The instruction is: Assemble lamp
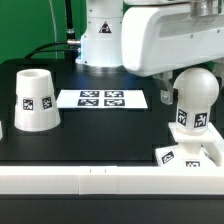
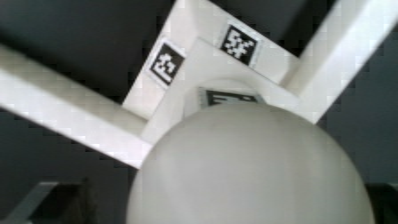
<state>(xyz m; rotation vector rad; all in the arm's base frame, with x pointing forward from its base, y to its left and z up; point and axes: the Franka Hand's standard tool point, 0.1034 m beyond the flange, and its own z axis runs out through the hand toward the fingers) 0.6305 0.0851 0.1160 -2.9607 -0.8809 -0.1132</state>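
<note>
The round-headed white bulb (image 1: 193,98) stands upright on the flat square base (image 1: 176,157) at the exterior view's right, near the table's front edge. My gripper (image 1: 188,95) hangs from above with its jaws either side of the bulb's head. One dark finger (image 1: 165,94) shows just left of the head with a small gap. In the wrist view the bulb's head (image 2: 249,165) fills the foreground over the tagged base (image 2: 199,62). The tapered shade (image 1: 34,100) stands alone at the exterior view's left.
The marker board (image 1: 100,99) lies flat at the table's middle back. The white robot arm (image 1: 150,35) looms over the right half. A raised white rim (image 1: 90,182) runs along the table's front edge, close to the base.
</note>
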